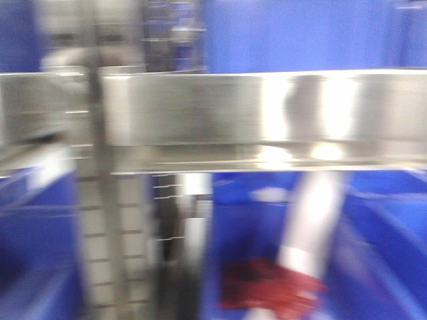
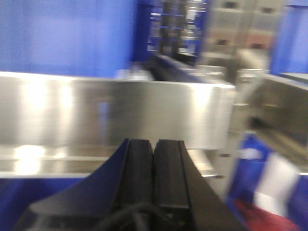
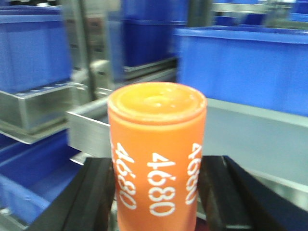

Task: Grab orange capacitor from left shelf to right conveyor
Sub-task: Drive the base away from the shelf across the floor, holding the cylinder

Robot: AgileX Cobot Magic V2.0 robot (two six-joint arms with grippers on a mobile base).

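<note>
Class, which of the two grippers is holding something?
The right gripper, clamped on the orange capacitor marked 4680; the left gripper has its jaws shut together, nothing between them.

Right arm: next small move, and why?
Probably draw the right gripper straight back from the shelf: it clamps the orange can upright, with blue bins close behind. The conveyor is not in view.

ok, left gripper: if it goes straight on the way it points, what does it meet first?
Most likely a broad steel rail of the left shelf, which fills the view straight beyond the closed left gripper. The frame is blurred, so the gap is unclear.
</note>
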